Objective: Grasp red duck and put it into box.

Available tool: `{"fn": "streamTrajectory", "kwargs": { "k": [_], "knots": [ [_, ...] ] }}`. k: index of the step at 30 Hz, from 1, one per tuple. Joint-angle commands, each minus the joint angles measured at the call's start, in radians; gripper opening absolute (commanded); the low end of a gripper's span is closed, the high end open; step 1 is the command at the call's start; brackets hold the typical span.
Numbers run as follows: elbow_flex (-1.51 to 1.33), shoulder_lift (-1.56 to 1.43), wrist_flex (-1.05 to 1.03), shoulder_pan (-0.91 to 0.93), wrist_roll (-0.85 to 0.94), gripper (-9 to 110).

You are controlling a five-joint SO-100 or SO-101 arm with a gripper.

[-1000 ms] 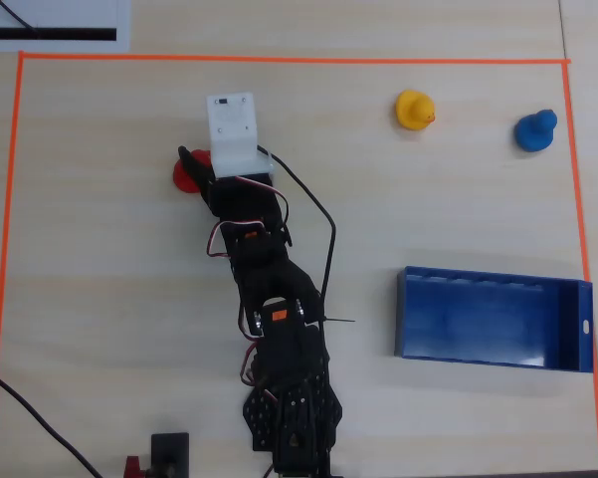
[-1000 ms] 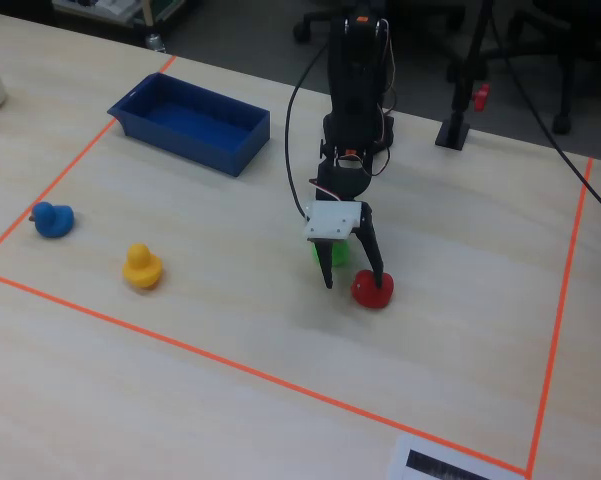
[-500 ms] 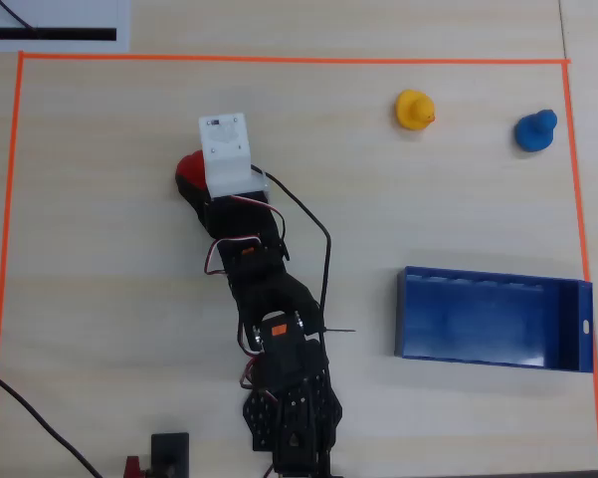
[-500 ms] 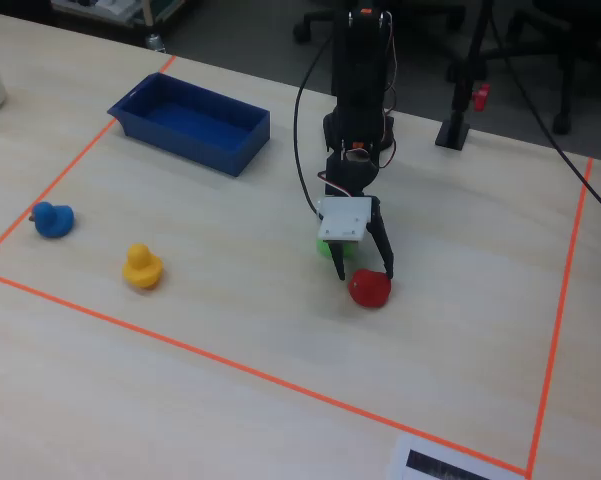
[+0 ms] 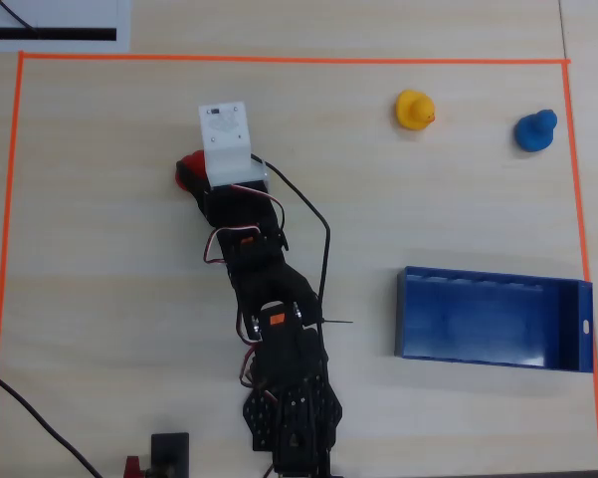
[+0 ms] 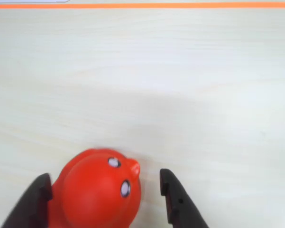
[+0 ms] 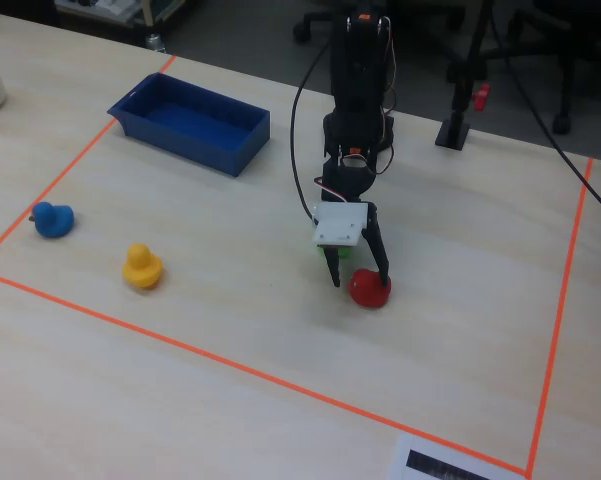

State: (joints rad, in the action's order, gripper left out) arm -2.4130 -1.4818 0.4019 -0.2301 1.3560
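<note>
Since 0.5 s ago the arm's white camera block slid a bit toward the tape edge in the overhead view; part of the small glossy red plastic duck (image 6: 98, 190) shows beside it. Black 2-finger gripper (image 6: 104, 197) is spread open w/ 1 finger each side of the duck, which sits on the pale wood table (image 7: 230, 390). Green duck (image 7: 327, 247) is tucked behind the gripper, mostly hidden. Shallow dark blue plastic box (image 5: 490, 319), yellow duck (image 5: 414, 109) & blue duck (image 5: 534, 129) lie well apart.
</note>
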Motion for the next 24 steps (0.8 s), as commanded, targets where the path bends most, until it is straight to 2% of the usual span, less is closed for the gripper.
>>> {"fn": "streamTrajectory", "kwargs": {
  "k": [1,5,7,18,20,24],
  "knots": [
    [0.054,0.002,0.000,0.002,0.018,20],
    [0.063,0.006,-0.060,0.000,0.058,5],
    [0.067,0.006,-0.084,0.000,0.069,0],
    [0.141,-0.075,-0.170,0.037,0.069,0],
    [0.224,-0.135,-0.273,0.071,0.028,0],
    [0.529,-0.230,-0.701,0.202,-0.066,0]
  ]
}}
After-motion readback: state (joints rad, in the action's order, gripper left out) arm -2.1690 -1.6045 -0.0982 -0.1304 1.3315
